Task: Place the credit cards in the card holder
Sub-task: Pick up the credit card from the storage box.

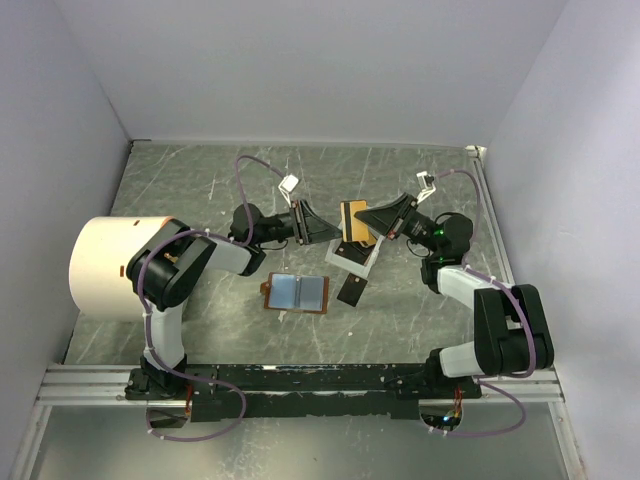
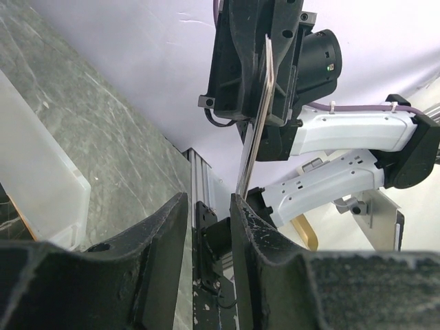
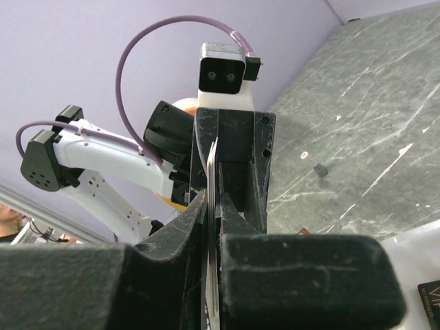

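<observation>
The right gripper (image 3: 213,220) is clenched on a tan-orange credit card (image 1: 350,222), holding it flat above the white tray (image 1: 360,262). The left gripper (image 1: 327,228) faces it, fingers spread. The card holder (image 1: 296,293) lies open on the table (image 1: 200,180), blue lining up. A dark card (image 1: 350,290) lies just beside it, at the tray's near edge.

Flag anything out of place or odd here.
Nothing spilled or damaged. One oddity: a dark card lies loose on the table beside the open card holder, just off the white tray, which sits skewed. The right gripper pinches a tan-orange card held flat in mid-air, facing the open left gripper.
</observation>
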Robot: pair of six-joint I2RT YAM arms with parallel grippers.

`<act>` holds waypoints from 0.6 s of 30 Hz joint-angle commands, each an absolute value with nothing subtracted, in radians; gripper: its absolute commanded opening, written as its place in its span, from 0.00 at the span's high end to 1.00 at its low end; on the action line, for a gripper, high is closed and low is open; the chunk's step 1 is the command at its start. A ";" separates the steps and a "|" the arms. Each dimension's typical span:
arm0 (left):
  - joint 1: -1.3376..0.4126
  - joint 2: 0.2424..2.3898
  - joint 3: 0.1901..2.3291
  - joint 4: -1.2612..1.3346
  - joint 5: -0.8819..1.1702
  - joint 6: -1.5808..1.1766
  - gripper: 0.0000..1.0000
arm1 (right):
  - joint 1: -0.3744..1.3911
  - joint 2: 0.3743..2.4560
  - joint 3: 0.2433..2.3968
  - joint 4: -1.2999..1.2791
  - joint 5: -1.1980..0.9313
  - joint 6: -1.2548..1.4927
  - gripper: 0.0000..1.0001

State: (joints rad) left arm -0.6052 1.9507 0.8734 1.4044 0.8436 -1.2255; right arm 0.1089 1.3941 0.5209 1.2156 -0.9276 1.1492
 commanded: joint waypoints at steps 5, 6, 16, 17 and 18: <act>-0.621 1.944 0.917 1.326 0.844 -1.133 0.59 | 0.107 1.458 0.476 1.396 -0.940 1.235 0.94; -0.621 1.942 0.921 1.315 0.844 -1.125 0.59 | 0.107 1.467 0.473 1.410 -0.942 1.243 0.94; -0.641 1.961 0.954 1.321 0.847 -1.140 0.58 | 0.114 1.485 0.470 1.335 -0.928 1.186 0.90; -0.643 1.965 0.954 1.325 0.845 -1.140 0.59 | 0.114 1.489 0.470 1.329 -0.928 1.180 0.90; -0.643 1.972 0.956 1.325 0.845 -1.141 0.59 | 0.114 1.492 0.470 1.325 -0.926 1.175 0.90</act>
State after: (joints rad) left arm -0.6243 1.9507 0.9173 1.3014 0.8433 -1.1561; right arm 0.1081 1.4780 0.4706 1.3384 -0.9169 1.2190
